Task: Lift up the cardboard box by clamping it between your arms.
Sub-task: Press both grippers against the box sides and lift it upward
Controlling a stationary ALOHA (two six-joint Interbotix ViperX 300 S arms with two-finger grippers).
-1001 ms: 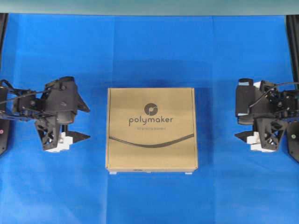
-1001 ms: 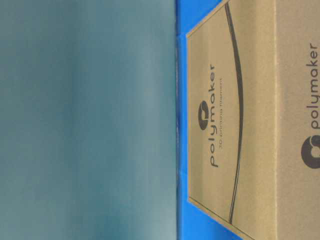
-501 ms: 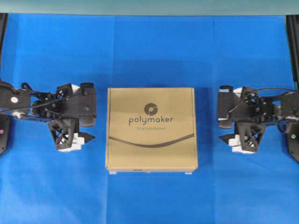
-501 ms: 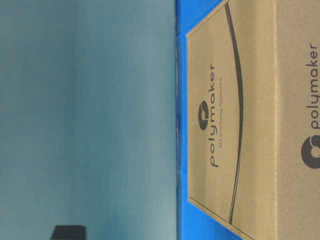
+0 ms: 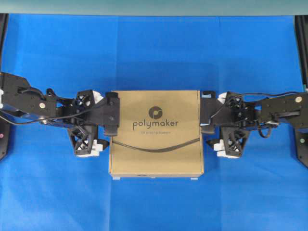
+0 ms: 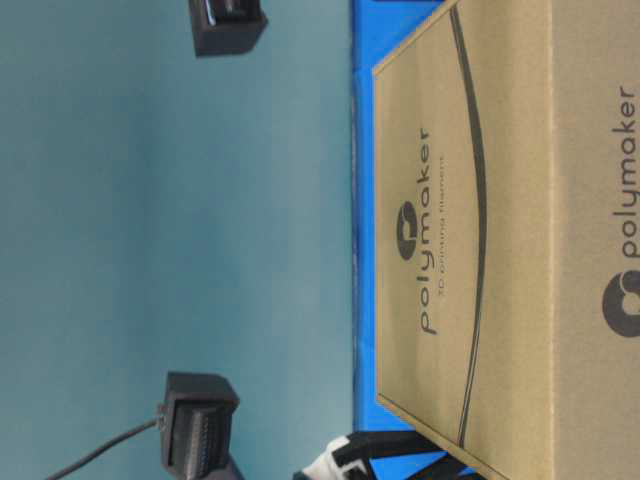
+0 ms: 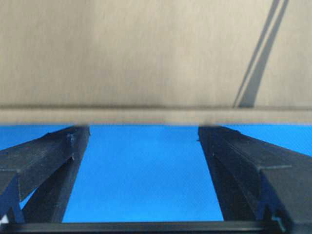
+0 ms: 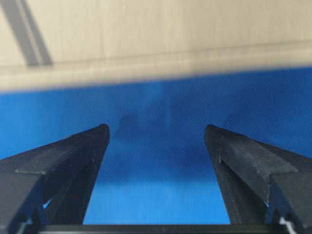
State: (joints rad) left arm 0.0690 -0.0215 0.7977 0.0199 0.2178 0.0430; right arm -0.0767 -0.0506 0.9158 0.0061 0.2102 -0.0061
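The cardboard box (image 5: 155,133) lies flat in the middle of the blue worktop (image 5: 154,53), with its printed logo facing up. It is closed, so nothing inside it can be seen.

The left arm (image 5: 53,108) reaches to the left edge of the box, and a black part of it lies over that edge near the upper left corner. The left claw (image 7: 144,134) is spread wide apart and holds nothing. In the left wrist view its fingertips (image 7: 78,134) stand at the side wall of the box; I cannot tell if they touch it.

The right arm (image 5: 260,113) reaches to the right edge of the box. The right claw (image 8: 156,131) is also spread wide apart and empty, and its fingertips (image 8: 100,132) are a little apart from the box wall, with blue cloth between.

Wide open blue surface remains behind the box and in front of it.
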